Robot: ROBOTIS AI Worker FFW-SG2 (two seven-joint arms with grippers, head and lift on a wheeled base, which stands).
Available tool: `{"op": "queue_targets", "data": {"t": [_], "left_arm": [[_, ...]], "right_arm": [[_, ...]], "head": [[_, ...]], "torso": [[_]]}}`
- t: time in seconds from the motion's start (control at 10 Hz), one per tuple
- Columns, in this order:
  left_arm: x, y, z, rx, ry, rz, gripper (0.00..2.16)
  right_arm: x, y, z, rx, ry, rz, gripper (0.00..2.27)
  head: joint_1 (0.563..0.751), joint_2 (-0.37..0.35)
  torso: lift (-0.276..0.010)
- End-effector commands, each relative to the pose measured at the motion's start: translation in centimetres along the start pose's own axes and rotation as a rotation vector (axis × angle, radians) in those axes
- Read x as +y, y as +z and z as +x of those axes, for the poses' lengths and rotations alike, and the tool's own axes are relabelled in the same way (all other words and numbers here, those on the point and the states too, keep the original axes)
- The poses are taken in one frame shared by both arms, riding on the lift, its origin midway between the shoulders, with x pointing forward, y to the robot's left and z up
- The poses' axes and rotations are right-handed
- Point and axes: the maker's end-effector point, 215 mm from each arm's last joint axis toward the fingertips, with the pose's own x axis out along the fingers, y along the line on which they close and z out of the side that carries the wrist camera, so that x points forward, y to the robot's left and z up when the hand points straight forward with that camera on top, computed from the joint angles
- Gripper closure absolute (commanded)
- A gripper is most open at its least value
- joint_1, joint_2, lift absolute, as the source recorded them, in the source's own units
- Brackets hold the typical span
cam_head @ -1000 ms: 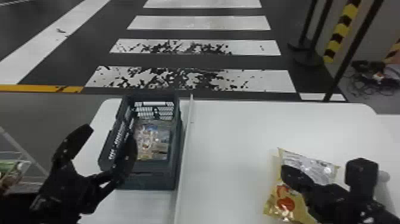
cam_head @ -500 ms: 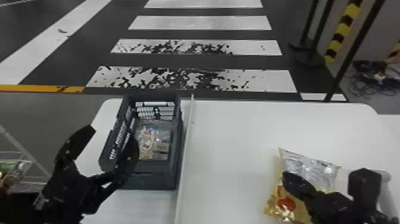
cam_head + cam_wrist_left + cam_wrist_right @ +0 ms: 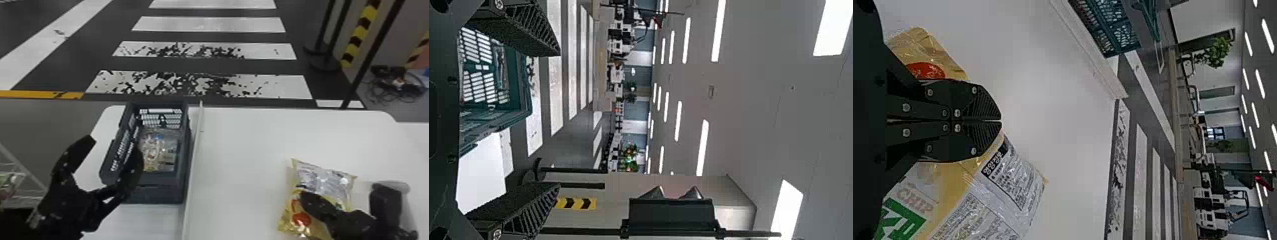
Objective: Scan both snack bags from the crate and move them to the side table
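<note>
Meeting tip to tip at the right gripper, with fingers together and showing no film between the pads. Lying across the middle of a gold and silver snack bag, perhaps touching, perhaps just above. For a sound grasp, probably needing a slight lift, an opening wide enough to straddle the bag, then a slow pinch on a loose ridge of film, going gently on the contents. Risking a skid or a split seam by pushing with closed fingers. For scanning, calling for a flat, uncovered code facing the scanner.

Bearing a white label with dense dark print, large green lettering and a round red motif; leaving the wording unread here.

Resting on the white worktop, to the right of a raised divider. Left of that, holding a clear-wrapped pack, possibly the second snack bag, inside a dark slatted crate. Hanging beside the crate at the left gripper, spreading fingers wide apart around nothing.
</note>
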Motion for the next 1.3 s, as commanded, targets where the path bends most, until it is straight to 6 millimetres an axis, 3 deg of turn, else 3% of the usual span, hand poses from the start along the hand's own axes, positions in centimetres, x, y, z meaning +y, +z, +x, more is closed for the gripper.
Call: {"op": "queue_targets", "data": {"t": [0.0,0.2,0.8,1.1,1.2], "left_arm": [[-0.5,-0.3,0.0,0.005,-0.004,0.0,0.07],[-0.8,-0.4,0.0,0.006,-0.008,-0.004,0.07],[-1.0,-0.3,-0.2,0.002,-0.008,-0.001,0.07],[-1.2,0.0,-0.2,-0.002,-0.011,0.001,0.07],[-1.2,0.2,-0.1,-0.007,-0.013,0.001,0.07]], "right_arm": [[-0.4,-0.8,-0.3,0.015,0.018,-0.02,2.24],[-0.7,-1.6,-0.8,0.031,0.034,-0.036,2.24],[-1.2,-1.1,-2.1,0.014,0.056,-0.05,2.24],[-0.8,3.1,-2.7,-0.071,0.063,-0.017,2.24],[-1.6,5.0,-3.2,-0.099,0.035,-0.008,2.24]], "head": [[0.695,0.036],[0.695,0.024],[0.695,-0.005],[0.695,-0.008],[0.695,-0.006]], "torso": [[-0.095],[-0.095],[-0.095],[-0.095],[-0.095]]}}
